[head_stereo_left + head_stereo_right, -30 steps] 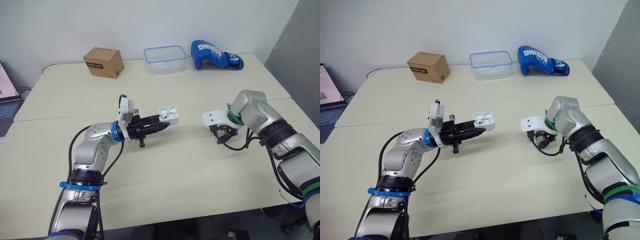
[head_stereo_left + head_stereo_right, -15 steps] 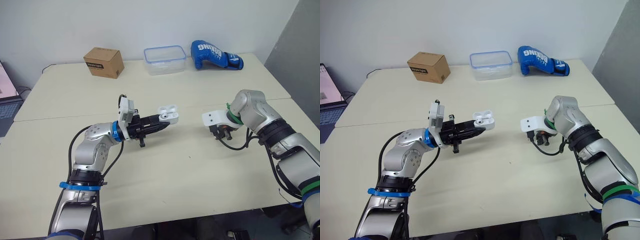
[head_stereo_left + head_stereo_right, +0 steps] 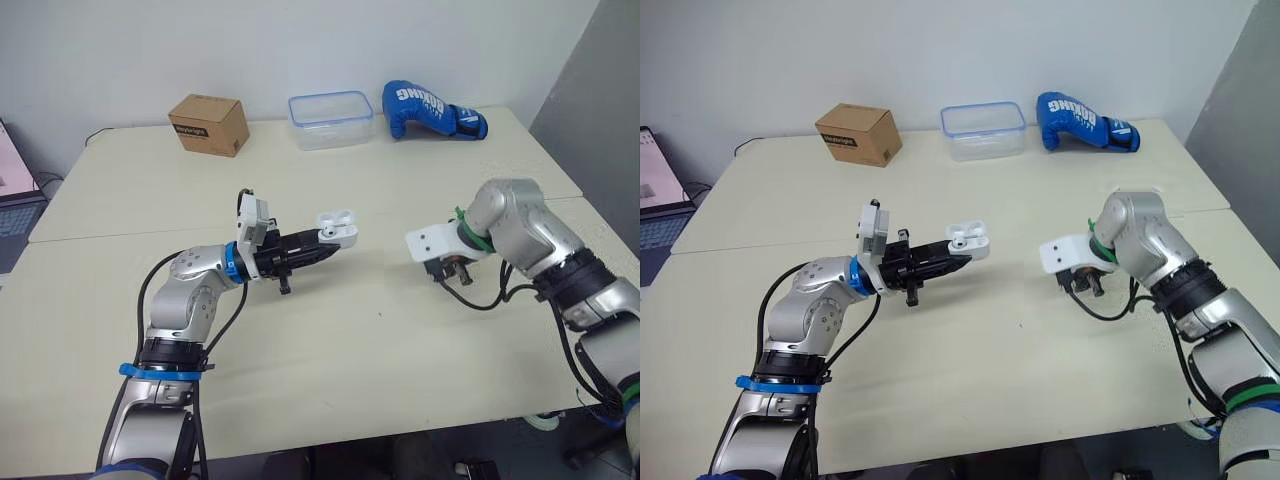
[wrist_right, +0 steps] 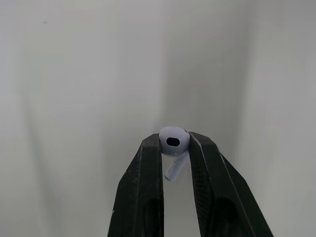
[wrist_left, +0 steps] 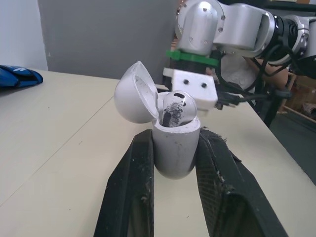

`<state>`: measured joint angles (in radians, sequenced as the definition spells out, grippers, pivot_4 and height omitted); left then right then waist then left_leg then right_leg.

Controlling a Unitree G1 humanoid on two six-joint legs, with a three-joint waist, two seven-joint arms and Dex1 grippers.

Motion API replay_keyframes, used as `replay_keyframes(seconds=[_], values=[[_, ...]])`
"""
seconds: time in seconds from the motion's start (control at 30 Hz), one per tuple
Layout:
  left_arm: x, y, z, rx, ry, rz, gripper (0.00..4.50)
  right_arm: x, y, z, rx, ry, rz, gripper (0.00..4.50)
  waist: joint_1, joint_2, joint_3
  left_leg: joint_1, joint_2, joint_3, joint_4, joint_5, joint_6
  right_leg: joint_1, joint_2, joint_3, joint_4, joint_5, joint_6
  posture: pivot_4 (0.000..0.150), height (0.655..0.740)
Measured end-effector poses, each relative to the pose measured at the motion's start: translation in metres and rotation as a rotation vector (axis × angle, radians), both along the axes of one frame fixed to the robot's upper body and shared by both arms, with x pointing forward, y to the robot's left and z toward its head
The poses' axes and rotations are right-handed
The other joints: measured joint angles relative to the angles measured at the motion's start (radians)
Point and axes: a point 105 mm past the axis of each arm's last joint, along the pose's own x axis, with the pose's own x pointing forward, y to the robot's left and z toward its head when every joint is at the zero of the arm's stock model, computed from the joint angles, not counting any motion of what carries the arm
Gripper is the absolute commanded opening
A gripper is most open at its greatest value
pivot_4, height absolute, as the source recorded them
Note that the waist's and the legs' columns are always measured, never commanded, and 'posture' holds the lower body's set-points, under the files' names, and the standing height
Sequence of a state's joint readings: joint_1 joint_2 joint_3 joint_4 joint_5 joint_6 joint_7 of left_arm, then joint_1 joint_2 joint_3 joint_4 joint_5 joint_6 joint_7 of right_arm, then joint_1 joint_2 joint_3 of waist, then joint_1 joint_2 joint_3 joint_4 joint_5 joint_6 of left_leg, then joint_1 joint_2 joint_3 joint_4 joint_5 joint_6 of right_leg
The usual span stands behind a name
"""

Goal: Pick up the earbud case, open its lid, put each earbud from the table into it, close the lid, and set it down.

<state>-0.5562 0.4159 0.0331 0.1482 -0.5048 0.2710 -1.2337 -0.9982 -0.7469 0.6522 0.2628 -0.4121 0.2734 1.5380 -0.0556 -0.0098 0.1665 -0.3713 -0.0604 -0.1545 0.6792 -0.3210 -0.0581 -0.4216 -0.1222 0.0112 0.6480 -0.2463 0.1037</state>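
Here we have the earbud case (image 5: pixel 175 143) clamped upright between the two fingers of our left gripper (image 3: pixel 318 243). It is held off the table (image 3: pixel 380 360), a little left of centre. The fingers close narrowly on its lower body, which leaves the mouth free. The lid (image 5: pixel 134 93) is swung back on its hinge, clear of the opening, so nothing blocks the way in. One socket is filled: the first earbud (image 5: pixel 177 108) sits in it with its head standing proud of the rim. We judge that the other socket is open for its partner, though we cannot see into it.

That partner, the second earbud (image 4: pixel 174 140), is pinched by its head between the fingertips of our right gripper (image 3: pixel 447 268), its stem hanging free below. We hold it by the head so that the stem can go in first. The right gripper hovers just above the table, to the right of the case and apart from it.

Along the far edge stand a closed cardboard box (image 3: pixel 208 124) on the left, a clear lidded container (image 3: pixel 330 120) that looks empty in the middle, and a blue boxing glove (image 3: pixel 430 110) on the right.
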Motion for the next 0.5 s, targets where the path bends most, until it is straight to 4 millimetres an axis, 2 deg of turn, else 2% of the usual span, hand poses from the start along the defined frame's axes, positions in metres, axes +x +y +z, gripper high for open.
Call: replay_keyframes(seconds=[0.07, 0.2, 0.5], values=[[0.0, -0.0001, -0.0002, 0.0, 0.001, -0.001, 0.79, -0.0046, -0.0032, -0.0066, -0.018, 0.011, 0.01, 0.38, 0.0, 0.0, 0.0, 0.0, 0.0, 0.0, 0.0, 0.0, 0.0, 0.0, 0.0, 0.0, 0.0, 0.0, 0.0, 0.15, 0.7307], [0.0001, -0.0001, -0.0003, 0.001, 0.001, -0.001, 0.79, -0.0075, -0.0103, -0.0076, -0.048, 0.002, 0.012, 0.38, 0.0, 0.0, 0.0, 0.0, 0.0, 0.0, 0.0, 0.0, 0.0, 0.0, 0.0, 0.0, 0.0, 0.0, 0.0, 0.15, 0.7307], [0.0008, -0.0004, 0.0007, 0.001, -0.002, -0.003, 0.79, -0.0075, -0.0098, -0.0082, -0.063, -0.006, 0.026, 0.38, 0.001, 0.0, 0.0, 0.0, 0.0, 0.0, 0.0, 0.0, 0.0, 0.0, 0.0, 0.0, 0.0, 0.0, 0.0, 0.15, 0.7307]])
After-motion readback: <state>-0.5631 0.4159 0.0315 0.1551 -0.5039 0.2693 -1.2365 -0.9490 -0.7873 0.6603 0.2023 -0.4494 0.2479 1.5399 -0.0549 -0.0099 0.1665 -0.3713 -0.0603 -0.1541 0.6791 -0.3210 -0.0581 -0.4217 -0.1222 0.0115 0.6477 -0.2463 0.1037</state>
